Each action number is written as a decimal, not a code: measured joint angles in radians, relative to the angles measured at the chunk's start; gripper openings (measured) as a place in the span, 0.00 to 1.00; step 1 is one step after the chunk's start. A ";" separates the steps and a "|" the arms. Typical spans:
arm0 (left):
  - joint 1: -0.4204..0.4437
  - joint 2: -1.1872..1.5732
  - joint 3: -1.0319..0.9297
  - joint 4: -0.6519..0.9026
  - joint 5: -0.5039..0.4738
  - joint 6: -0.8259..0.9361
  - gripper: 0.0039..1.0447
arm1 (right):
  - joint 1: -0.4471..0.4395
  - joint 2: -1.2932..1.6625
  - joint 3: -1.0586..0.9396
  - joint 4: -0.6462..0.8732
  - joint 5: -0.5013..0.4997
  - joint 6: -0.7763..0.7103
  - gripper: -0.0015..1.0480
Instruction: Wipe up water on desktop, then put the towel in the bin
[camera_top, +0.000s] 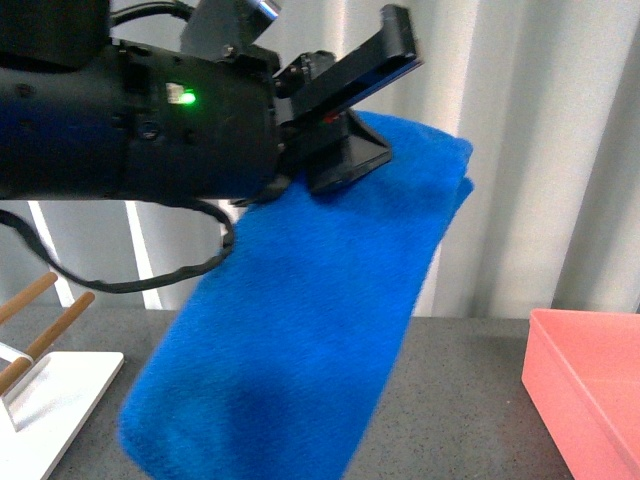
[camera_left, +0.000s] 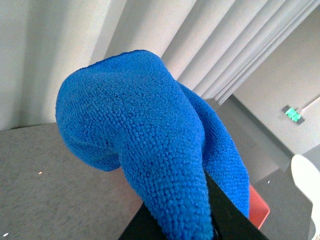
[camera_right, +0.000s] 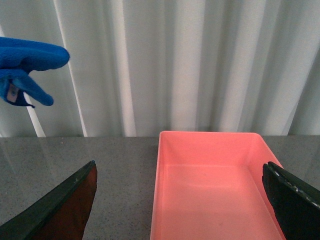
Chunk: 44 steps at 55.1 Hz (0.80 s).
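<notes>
My left gripper (camera_top: 345, 125) is shut on the blue towel (camera_top: 300, 320) and holds it high above the desktop (camera_top: 460, 400); the cloth hangs down and to the left. The towel fills the left wrist view (camera_left: 145, 140) and shows at the left edge of the right wrist view (camera_right: 27, 62). The pink bin (camera_top: 590, 390) stands on the desktop at the right, empty. My right gripper (camera_right: 180, 172) is open, its fingers (camera_right: 292, 200) spread on either side of the bin (camera_right: 210, 190), which lies just ahead of it.
A white rack base (camera_top: 50, 400) with wooden rods (camera_top: 45, 330) stands at the front left of the desktop. White curtains (camera_top: 530, 150) hang behind the table. A corner of the bin (camera_left: 260, 207) shows under the towel in the left wrist view.
</notes>
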<state>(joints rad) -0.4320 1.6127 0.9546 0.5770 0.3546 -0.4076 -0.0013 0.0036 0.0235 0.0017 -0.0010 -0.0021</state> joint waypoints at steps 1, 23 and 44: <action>-0.006 0.010 0.006 0.018 -0.012 -0.028 0.05 | 0.000 0.000 0.000 0.000 0.000 0.000 0.93; -0.036 0.038 0.017 0.123 -0.129 -0.180 0.05 | 0.000 0.000 0.000 0.000 0.000 0.000 0.93; -0.036 0.034 0.017 0.123 -0.129 -0.172 0.05 | -0.189 0.632 0.159 0.177 -0.341 0.117 0.93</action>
<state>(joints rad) -0.4679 1.6466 0.9718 0.6998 0.2256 -0.5800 -0.1902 0.6357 0.1825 0.1791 -0.3416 0.1154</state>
